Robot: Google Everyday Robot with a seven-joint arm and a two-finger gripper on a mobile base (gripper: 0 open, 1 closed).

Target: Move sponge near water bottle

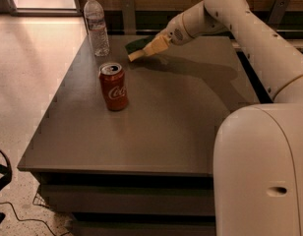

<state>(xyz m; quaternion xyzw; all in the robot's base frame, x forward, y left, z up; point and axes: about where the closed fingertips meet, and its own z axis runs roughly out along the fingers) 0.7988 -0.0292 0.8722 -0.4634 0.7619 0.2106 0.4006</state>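
The water bottle [97, 25], clear with a white cap and pale label, stands upright at the far left of the grey table [156, 122]. My gripper [152, 46] reaches in from the right over the far part of the table and is opening around the sponge [140, 47], dark green on top and pale yellow beneath. The sponge is tilted just above the table, a short way right of the bottle and apart from it.
A red Coca-Cola can [113, 86] stands upright on the table in front of the bottle. My white arm [250, 38] spans the right side, and my base [262, 171] fills the lower right. Tiled floor lies to the left.
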